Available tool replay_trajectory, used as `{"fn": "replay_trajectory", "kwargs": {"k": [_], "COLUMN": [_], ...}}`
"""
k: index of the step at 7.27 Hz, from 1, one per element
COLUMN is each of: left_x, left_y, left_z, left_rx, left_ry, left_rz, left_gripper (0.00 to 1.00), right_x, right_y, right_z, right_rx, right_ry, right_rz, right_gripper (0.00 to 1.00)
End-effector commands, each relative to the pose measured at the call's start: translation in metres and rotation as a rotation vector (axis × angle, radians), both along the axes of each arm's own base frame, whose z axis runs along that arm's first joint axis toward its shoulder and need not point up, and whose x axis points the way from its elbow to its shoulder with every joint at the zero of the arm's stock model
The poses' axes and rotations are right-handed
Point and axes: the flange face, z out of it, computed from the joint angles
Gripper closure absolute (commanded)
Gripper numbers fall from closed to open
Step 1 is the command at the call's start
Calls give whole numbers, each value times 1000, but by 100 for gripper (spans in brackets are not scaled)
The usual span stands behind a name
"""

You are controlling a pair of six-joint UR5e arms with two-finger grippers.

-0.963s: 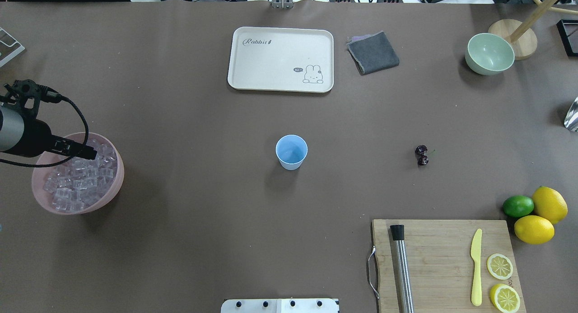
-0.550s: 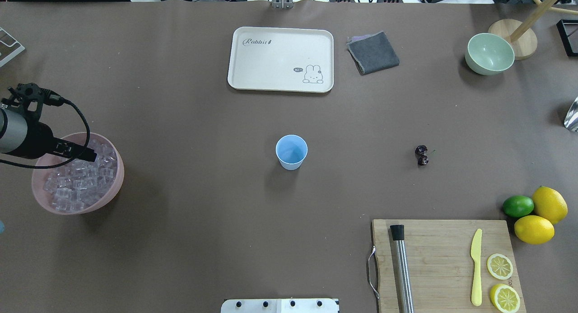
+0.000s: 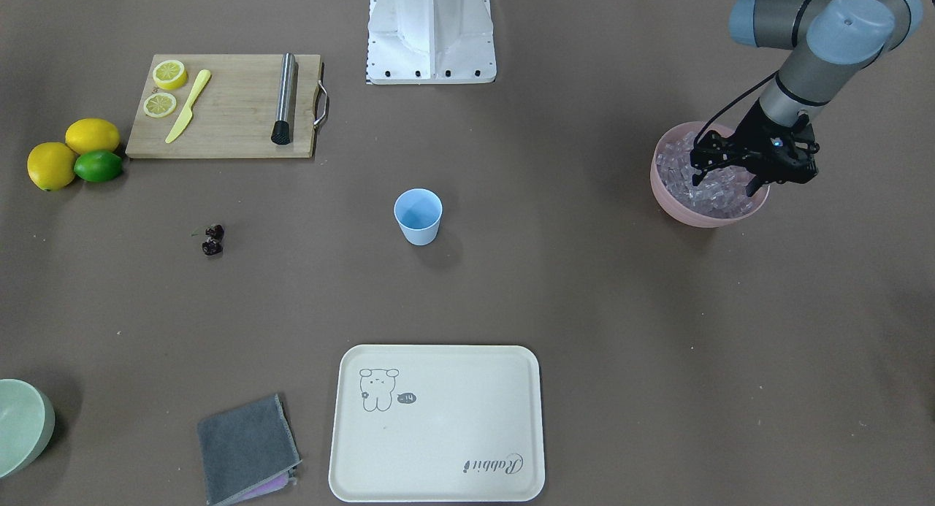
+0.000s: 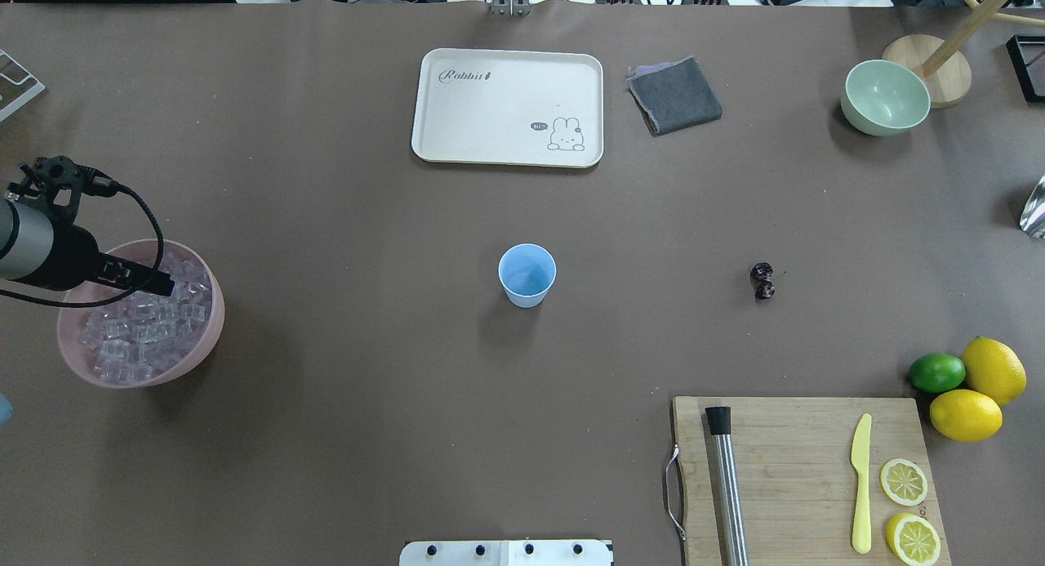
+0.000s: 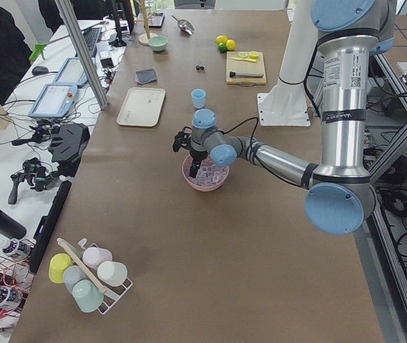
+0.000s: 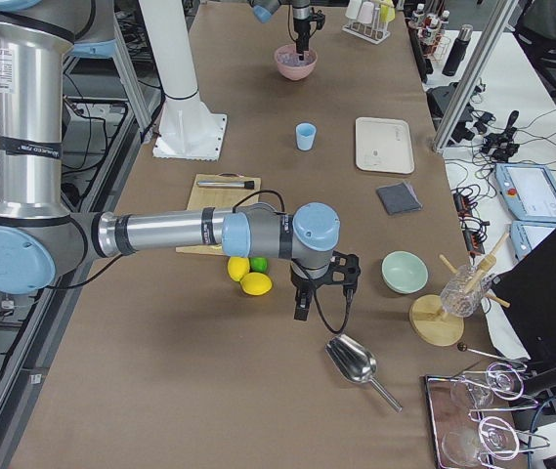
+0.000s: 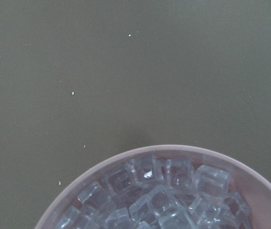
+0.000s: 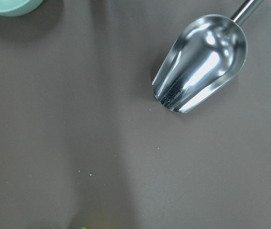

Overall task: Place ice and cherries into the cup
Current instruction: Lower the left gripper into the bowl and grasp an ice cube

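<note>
Front view: my left end effector (image 3: 723, 183) is down at the ice (image 3: 676, 163) in pink bowl (image 3: 701, 217), fingers apart, nothing gripped. Overhead: cup (image 4: 526, 274) mid surface (image 4: 326, 370), cherries (image 4: 762, 280) well to its right. Right-side view: right end effector (image 6: 300, 311), empty, can't tell whether it's open.

The overhead view looks down from behind the robot (image 3: 431, 31), the front-facing one from opposite; both share the small pale blue plastic cup (image 4: 526, 274). End cameras look along the brown table (image 5: 153, 236); wrist cameras look down on it from close.
</note>
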Motion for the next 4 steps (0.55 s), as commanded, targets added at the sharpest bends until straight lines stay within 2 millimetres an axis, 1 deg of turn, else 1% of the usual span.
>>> {"fn": "replay_trajectory", "kwargs": {"k": [1,2,3,4], "left_x": [3,3,3,2], "left_y": [-2,-2,-1,1], "left_z": [11,13,12,9], "left_rx": [17,14,14,17], "left_ry": [19,20,23,27], "left_rz": [3,5,7,8], "left_gripper": [4,11,14,15], "right_x": [0,0,0,0], "right_y": [0,0,0,0], "right_z": [-1,-2,-4,-4], "right_rx": [3,5,10,10], "right_ry": [0,0,0,0], "right_rz": [0,0,0,0], "right_gripper": [0,0,0,0]}}
